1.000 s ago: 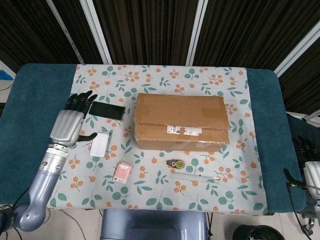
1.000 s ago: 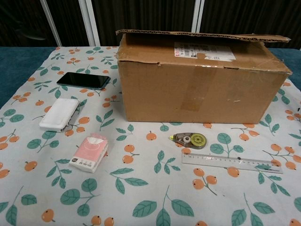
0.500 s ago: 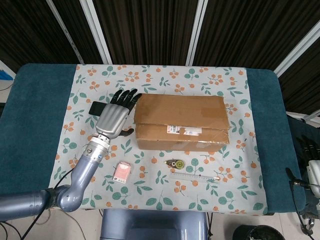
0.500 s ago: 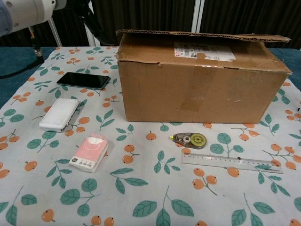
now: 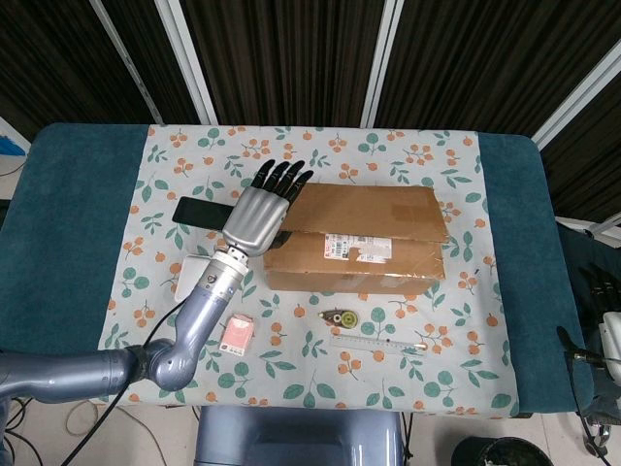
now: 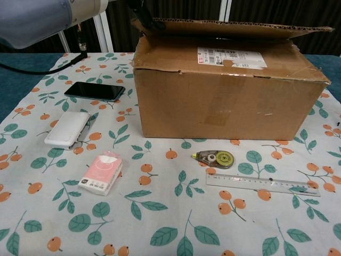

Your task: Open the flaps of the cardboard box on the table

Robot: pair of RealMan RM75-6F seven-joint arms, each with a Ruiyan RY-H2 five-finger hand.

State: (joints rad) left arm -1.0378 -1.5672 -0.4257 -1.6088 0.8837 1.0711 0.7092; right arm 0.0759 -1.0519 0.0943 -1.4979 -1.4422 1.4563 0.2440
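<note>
The brown cardboard box [image 5: 354,257] [image 6: 224,96] stands in the middle of the flowered cloth. Its far flap [image 5: 374,207] [image 6: 234,29] is tilted up a little, while the near flap [image 5: 354,249] with the white label lies flat. My left hand [image 5: 260,212] is at the box's left end with its dark fingers [image 5: 281,177] spread over the far flap's left corner. The chest view shows its fingertips [image 6: 141,13] touching that corner. My right hand [image 5: 606,325] is held up beyond the table's right edge, holding nothing.
Left of the box lie a black phone [image 5: 194,211] [image 6: 95,91] and a white case [image 6: 67,128]. In front of it are a pink tissue pack [image 5: 238,334] [image 6: 102,172], a correction tape roller [image 5: 340,317] [image 6: 214,158] and a clear ruler [image 5: 376,344] [image 6: 262,185].
My left hand swept right from the phone side to the box's left end. The far flap has risen from nearly flat to a slight tilt. The right hand stayed put.
</note>
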